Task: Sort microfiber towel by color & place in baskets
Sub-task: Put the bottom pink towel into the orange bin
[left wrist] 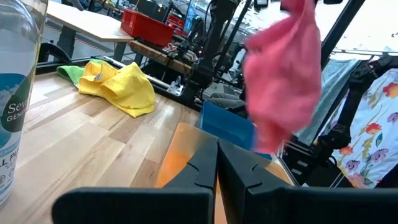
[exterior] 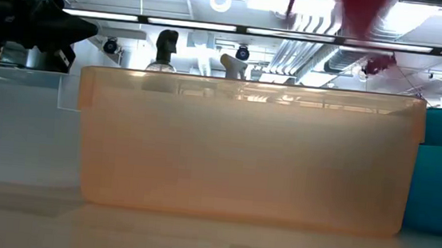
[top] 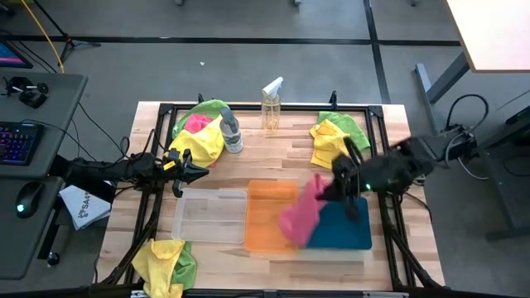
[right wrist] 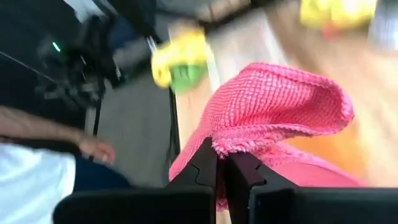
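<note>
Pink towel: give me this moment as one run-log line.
right claw: shut on pink towel, raised over orange basket / dark blue basket | left claw: shut, empty, behind clear basket

The clear bottle carries a label with only fragments readable: "Sev", "GENE" and "LL PU".

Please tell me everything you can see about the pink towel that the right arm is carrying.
The pink towel is a soft, waffle-textured microfiber cloth, bright pink. It hangs limp and folded from the right tool, whose fingers are shut on its upper edge. It is lifted off the table, draping over the border between the orange basket and the dark blue basket. Only the tool visibly touches it; it looks blurred.
</note>
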Motion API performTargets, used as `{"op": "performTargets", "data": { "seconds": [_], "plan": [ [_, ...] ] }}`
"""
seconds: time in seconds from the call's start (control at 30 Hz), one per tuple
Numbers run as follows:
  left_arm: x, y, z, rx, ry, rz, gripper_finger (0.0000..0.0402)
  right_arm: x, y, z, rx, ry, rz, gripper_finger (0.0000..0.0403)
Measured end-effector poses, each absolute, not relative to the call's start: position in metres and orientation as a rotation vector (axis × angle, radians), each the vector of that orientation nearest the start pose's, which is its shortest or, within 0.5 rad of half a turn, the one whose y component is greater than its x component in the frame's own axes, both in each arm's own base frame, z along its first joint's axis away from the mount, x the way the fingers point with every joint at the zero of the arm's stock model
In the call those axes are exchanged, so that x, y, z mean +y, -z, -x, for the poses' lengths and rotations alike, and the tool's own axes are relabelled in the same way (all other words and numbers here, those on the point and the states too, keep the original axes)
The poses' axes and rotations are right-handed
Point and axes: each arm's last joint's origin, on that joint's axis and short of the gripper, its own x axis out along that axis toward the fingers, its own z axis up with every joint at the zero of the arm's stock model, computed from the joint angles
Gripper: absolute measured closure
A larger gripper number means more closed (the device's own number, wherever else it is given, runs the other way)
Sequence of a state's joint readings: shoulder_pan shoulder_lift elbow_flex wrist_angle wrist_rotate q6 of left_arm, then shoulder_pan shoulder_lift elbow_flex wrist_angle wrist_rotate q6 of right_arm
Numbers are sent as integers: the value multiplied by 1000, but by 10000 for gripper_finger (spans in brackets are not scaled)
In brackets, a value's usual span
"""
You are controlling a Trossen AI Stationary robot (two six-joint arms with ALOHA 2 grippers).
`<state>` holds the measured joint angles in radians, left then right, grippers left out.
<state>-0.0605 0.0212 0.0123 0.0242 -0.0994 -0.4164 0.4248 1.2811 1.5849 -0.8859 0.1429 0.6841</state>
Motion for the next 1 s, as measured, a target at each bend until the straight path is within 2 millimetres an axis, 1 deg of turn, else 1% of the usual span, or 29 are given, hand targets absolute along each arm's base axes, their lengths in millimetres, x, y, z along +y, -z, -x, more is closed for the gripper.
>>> {"op": "performTargets", "data": {
  "seconds": [0.03, 0.1, 0.23, 0.4, 0.5, 0.57, 0.63, 0.7, 0.77, 0.87, 1.0],
  "plan": [
    [-3, -168, -98, -23, -35, 418, 401, 91, -435, -226, 601, -88, -474, 402],
    [-3, -168, -98, -23, -35, 418, 401, 83, -431, -237, 592, -124, -433, 402],
    [-3, -168, -98, -23, -35, 418, 401, 75, -411, -257, 673, -167, -373, 402],
    [-3, -168, -98, -23, -35, 418, 401, 72, -386, -275, 759, -251, -349, 403],
    [-3, -168, -98, -23, -35, 418, 401, 70, -370, -289, 784, -267, -265, 403],
    [-3, -168, -98, -23, -35, 418, 401, 65, -360, -303, 765, -261, -232, 403],
    [-3, -168, -98, -23, -35, 418, 401, 59, -350, -319, 730, -260, -244, 403],
    [-3, -168, -98, -23, -35, 418, 401, 55, -340, -335, 703, -297, -269, 403],
    [-3, -168, -98, -23, -35, 418, 402, 54, -332, -346, 696, -370, -296, 403],
    [-3, -168, -98, -23, -35, 418, 401, 55, -322, -352, 746, -448, -346, 403],
    [-3, -168, -98, -22, -35, 417, 401, 57, -312, -351, 834, -472, -378, 403]
  ]
}}
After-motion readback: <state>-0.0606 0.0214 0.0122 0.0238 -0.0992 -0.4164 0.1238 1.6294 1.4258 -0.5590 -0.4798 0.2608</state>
